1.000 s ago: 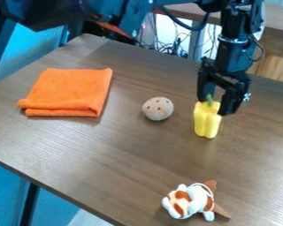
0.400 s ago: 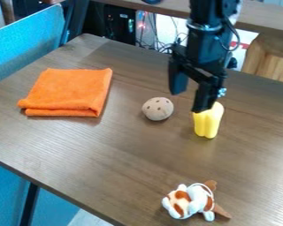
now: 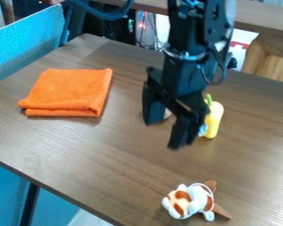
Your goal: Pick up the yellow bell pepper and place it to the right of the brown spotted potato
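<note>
Gripper (image 3: 166, 133), black, pointing down over the middle of the surface (image 3: 102, 150); fingers apart, a gap between them through which brown wood grain shows; arm enters from the top edge.

Pale ball (image 3: 167, 114), mostly hidden behind the gripper, a sliver seen between the fingers; contact with them cannot be told. Yellow bell pepper (image 3: 213, 120) with green stem (image 3: 208, 99), standing upright on the surface beyond the gripper; its near side is partly covered in the view by one of the fingers; whether they touch cannot be told.

Orange cloth (image 3: 70, 92), folded into a flat, layered square, lying at the left of the view, well apart from the gripper; plush toy (image 3: 189, 201), white with orange-brown patches, lying near the bottom edge of the view, a brown pointed part toward the lower right.

Background: blue panel (image 3: 32, 42) at upper left; cables (image 3: 148, 33) beyond the far edge; white sheet with red marking (image 3: 243, 42) at upper right.
</note>
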`<state>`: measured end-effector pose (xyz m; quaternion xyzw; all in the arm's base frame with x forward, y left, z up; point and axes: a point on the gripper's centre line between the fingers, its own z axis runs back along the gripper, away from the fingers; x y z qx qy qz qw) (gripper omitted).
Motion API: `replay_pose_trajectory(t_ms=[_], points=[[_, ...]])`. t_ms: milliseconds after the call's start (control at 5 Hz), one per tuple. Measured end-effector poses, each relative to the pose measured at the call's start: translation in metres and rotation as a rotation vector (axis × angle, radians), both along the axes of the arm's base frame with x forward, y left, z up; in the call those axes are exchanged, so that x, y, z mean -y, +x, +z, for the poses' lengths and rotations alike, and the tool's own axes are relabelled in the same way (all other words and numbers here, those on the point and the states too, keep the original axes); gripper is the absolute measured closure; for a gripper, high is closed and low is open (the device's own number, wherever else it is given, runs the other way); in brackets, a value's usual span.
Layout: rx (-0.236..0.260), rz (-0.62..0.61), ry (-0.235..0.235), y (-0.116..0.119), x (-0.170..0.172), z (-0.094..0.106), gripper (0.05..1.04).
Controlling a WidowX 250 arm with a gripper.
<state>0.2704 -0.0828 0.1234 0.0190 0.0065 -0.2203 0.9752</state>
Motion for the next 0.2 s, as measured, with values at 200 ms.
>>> replay_pose_trajectory(t_ms=[200], points=[[-0.036,-0.039,0.014,-0.0197,0.0148,-0.0122,0.074]])
